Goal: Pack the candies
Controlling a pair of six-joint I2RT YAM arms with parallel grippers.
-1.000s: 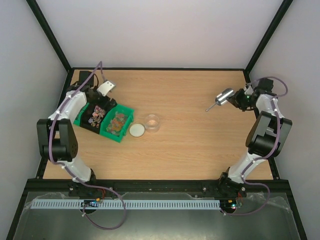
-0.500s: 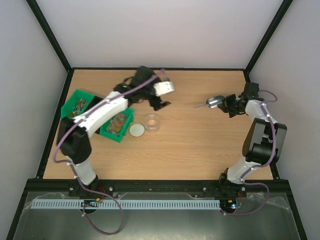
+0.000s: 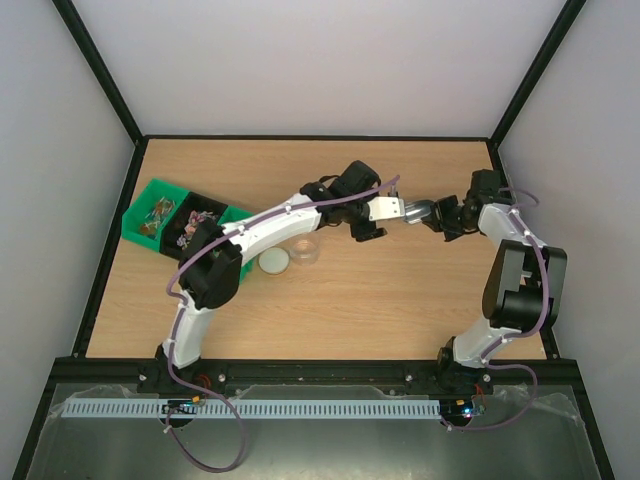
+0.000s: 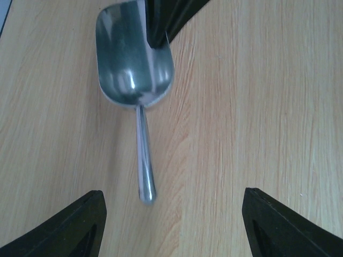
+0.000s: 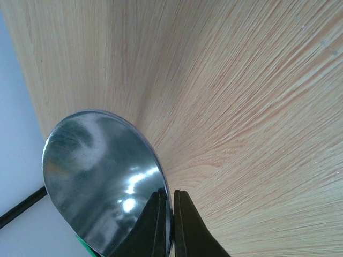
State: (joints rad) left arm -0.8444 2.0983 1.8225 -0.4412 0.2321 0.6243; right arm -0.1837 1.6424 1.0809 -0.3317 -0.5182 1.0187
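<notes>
The candies (image 3: pixel 190 226) lie in green and black bins (image 3: pixel 138 213) at the left of the table. My right gripper (image 3: pixel 441 216) (image 5: pixel 172 227) is shut on the rim of the shiny metal scoop's bowl (image 3: pixel 417 211) (image 5: pixel 102 176), holding it above the table. The scoop (image 4: pixel 134 59) points its handle (image 4: pixel 143 160) toward my left gripper (image 3: pixel 373 224) (image 4: pixel 174 227). That gripper is open, and the handle's tip sits just ahead of its fingers (image 4: pixel 75 227), nearer the left one, untouched. The clear jar (image 3: pixel 305 249) stands by its round whitish lid (image 3: pixel 273 262).
My left arm (image 3: pixel 280 220) stretches over the table's middle and covers part of the bins. Black frame posts (image 3: pixel 100 75) rise at the table's back corners. Bare wood (image 4: pixel 257 107) lies under the scoop.
My left arm swung from the bins across to the right, up to the scoop's handle. My right arm brought the scoop leftward and turned its handle toward the left gripper.
</notes>
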